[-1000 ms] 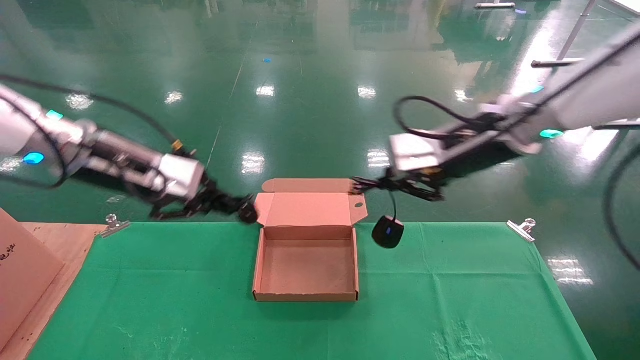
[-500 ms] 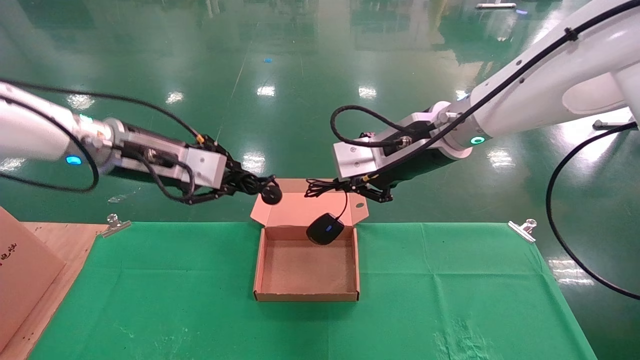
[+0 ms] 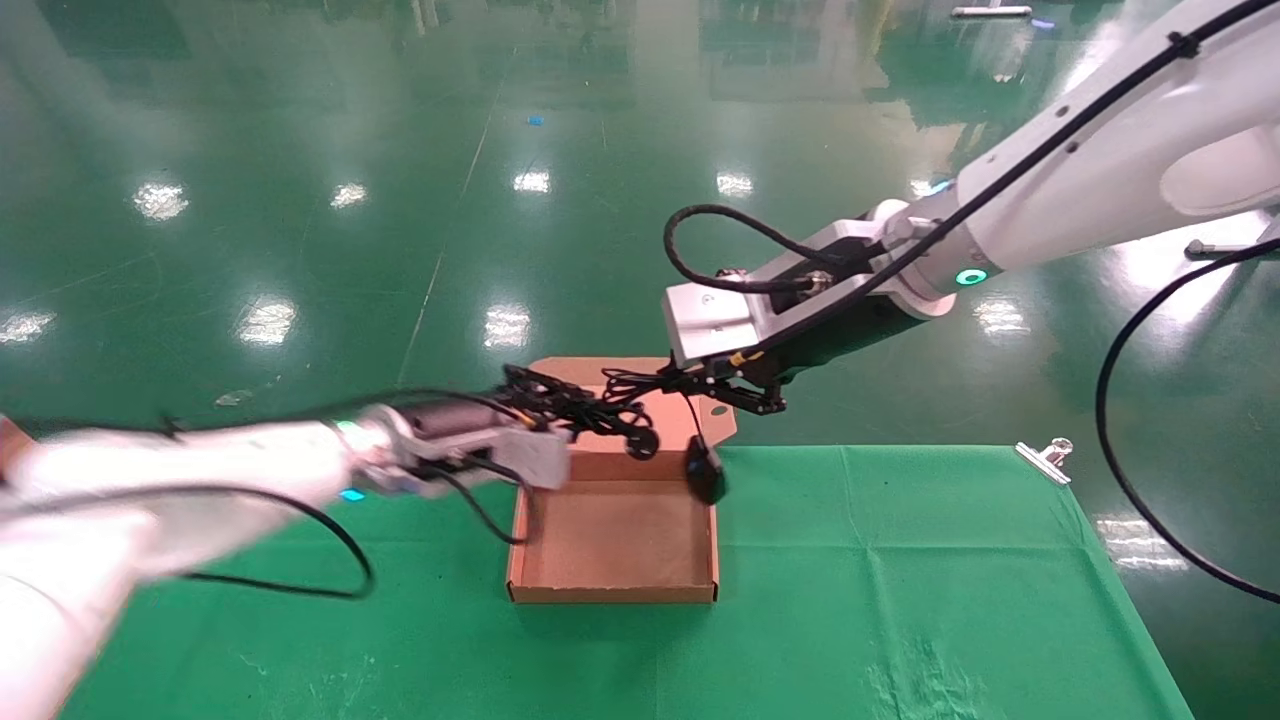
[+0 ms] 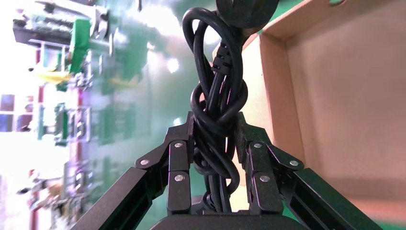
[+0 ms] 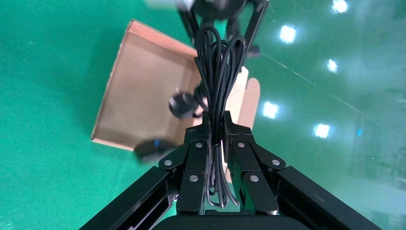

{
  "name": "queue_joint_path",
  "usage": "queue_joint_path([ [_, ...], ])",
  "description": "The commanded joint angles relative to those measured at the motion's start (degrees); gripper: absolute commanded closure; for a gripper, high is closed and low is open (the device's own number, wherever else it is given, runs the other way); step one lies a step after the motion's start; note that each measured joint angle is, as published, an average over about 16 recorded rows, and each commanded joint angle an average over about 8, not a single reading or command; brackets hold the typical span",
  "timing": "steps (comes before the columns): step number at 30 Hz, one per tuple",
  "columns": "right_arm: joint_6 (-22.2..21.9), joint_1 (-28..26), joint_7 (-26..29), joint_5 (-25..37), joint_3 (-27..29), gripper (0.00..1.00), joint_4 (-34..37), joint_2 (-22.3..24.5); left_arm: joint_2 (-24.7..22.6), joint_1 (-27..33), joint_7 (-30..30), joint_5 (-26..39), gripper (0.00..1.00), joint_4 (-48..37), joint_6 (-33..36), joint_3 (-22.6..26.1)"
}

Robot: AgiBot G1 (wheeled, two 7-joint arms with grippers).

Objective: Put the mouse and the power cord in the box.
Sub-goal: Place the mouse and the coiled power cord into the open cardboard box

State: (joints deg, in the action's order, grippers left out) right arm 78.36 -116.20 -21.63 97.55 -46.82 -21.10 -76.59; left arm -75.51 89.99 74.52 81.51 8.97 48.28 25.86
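I read the box (image 3: 612, 540) as empty: it sits open on the green bench (image 3: 900, 580), lid flap standing up at the far side, and only bare cardboard shows on its floor. So neither item is in yet; both are in the air above it.

The mouse (image 3: 705, 468) hangs on its thin cable from my right hand (image 3: 735, 392), which is clamped on the bundled cable, as the right wrist view shows plainly. It dangles right at the box's far right corner, about over the side wall, so I judge it not quite lined up for a clean drop.

The power cord (image 4: 218, 103) is pinched as a knotted bundle between the fingers (image 4: 178, 165) of my left hand (image 3: 555, 415), closed on it. Its round plug (image 3: 641, 441) dangles over the far edge of the box, just below the lid flap.

What is left, as I see it: bring each load squarely over the tray, lower, let go of both, then check that no cable trails over the walls.
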Motion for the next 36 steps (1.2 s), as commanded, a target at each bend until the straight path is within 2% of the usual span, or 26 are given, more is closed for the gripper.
queue_joint_path([
  [1, 0.65, -0.10, -0.23, -0.40, -0.19, 1.00, 0.16, 0.26, -1.94, -2.79, 4.21, -1.44, 1.00, 0.32, -4.37, -1.25],
  [7, 2.01, -0.22, -1.57, -0.66, -0.39, 1.00, 1.04, 1.43, -3.23, -9.91, 9.18, -5.02, 1.00, 4.76, -11.47, 0.34],
  [16, 2.20, 0.92, -3.79, -0.55, -0.60, 1.00, 3.53, 2.69, -3.19, -13.54, 4.55, -9.10, 1.00, 7.70, -13.96, 7.84],
  [17, 2.18, 1.01, -4.07, -0.54, -0.61, 1.00, 3.85, 2.76, -3.18, -13.65, 3.64, -9.45, 0.97, 7.92, -14.06, 8.78],
  [18, 2.18, 1.07, -4.34, -0.55, -0.61, 1.00, 4.19, 2.81, -3.15, -13.73, 2.62, -9.86, 0.90, 8.11, -14.05, 9.69],
  [24, 2.48, 1.10, -5.80, -0.74, -0.56, 1.00, 5.96, 2.67, -2.98, -13.23, -3.23, -12.04, 0.17, 8.84, -13.49, 14.55],
  [25, 2.57, 1.09, -6.03, -0.79, -0.55, 1.00, 6.19, 2.60, -2.95, -13.09, -3.90, -12.35, 0.07, 8.95, -13.49, 15.21],
  [26, 2.65, 1.09, -6.27, -0.82, -0.54, 1.00, 6.41, 2.52, -2.93, -12.94, -4.41, -12.60, 0.02, 9.07, -13.64, 15.90],
  [36, 3.10, 1.08, -7.70, -1.25, -0.40, 1.00, 8.35, 1.72, -2.81, -12.48, -6.92, -15.64, 0.00, 10.46, -15.70, 21.40],
])
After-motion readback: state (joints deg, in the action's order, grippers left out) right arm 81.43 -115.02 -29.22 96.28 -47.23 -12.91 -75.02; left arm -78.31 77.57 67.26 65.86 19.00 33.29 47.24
